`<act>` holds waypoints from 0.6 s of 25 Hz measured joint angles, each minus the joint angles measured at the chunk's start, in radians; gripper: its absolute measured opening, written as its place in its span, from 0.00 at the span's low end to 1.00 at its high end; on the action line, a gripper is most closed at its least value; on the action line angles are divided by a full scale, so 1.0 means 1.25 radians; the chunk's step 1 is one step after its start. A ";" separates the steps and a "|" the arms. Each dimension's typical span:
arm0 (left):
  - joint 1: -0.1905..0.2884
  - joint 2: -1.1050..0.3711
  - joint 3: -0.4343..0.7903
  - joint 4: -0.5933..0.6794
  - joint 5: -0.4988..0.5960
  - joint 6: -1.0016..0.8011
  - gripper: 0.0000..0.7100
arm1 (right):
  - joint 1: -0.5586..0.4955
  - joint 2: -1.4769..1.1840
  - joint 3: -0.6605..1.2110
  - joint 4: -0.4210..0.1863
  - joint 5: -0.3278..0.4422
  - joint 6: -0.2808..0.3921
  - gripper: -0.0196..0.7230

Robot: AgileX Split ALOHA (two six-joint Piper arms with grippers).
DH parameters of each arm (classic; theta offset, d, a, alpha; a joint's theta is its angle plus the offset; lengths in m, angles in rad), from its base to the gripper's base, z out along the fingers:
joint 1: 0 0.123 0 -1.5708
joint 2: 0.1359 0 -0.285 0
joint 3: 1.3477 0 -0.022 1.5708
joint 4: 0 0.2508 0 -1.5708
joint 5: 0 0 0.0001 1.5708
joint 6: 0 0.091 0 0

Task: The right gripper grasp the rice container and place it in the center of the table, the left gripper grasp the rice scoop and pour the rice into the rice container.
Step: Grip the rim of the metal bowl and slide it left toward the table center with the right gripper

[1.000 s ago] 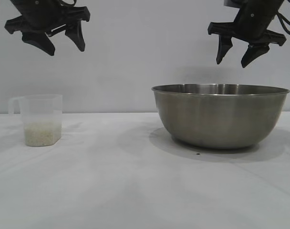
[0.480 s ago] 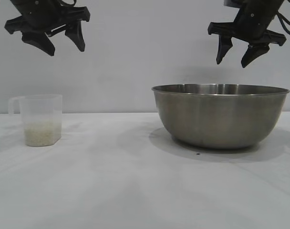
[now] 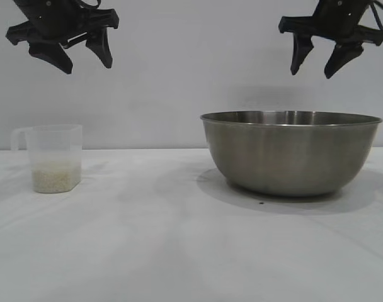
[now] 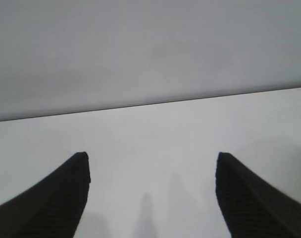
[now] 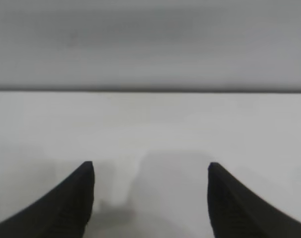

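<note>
Bowl (image 3: pixel 291 153): you have it on the surface (image 3: pixel 154 245) at the right of the exterior view, upright, nothing inside that you can see from this level.
Scoop (image 3: pixel 53 157): it stands upright at the far left, well apart from the bowl, handle pointing away from the bowl.
Rice (image 3: pixel 55 178): a low layer in the bottom of the scoop.
Right gripper (image 3: pixel 319 68): it hangs high above the bowl, over its right half, clear of the rim; jaws spread apart and holding nothing.
Left gripper (image 3: pixel 83 61): it hangs high above the scoop, a little toward the centre from it; jaws spread apart and holding nothing.
Obstacles: you have bare surface between scoop and bowl; only a tiny dark speck (image 3: pixel 261 202) lies just in front of the bowl's base.
Edges: the surface meets a plain grey wall (image 3: pixel 179 75) close behind both things; the bowl's right side sits near the right border of the exterior view.
Wrist views: each shows its own two dark fingers (image 4: pixel 51 198) (image 5: pixel 56 203) set wide over bare surface and wall.
</note>
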 joint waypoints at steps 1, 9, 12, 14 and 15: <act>0.000 0.000 0.000 0.000 0.000 0.000 0.66 | 0.000 -0.007 0.000 -0.006 0.027 0.000 0.59; 0.000 0.000 0.000 0.000 0.000 0.000 0.66 | 0.000 -0.057 -0.005 -0.035 0.264 0.000 0.59; 0.000 0.000 0.000 0.000 0.000 0.000 0.66 | 0.000 -0.057 -0.005 -0.035 0.333 0.000 0.59; 0.000 0.000 0.000 0.000 0.000 0.000 0.66 | 0.000 -0.051 -0.005 -0.031 0.365 0.000 0.59; 0.000 0.000 0.000 0.000 0.000 0.000 0.66 | 0.000 -0.045 -0.005 -0.028 0.375 0.000 0.59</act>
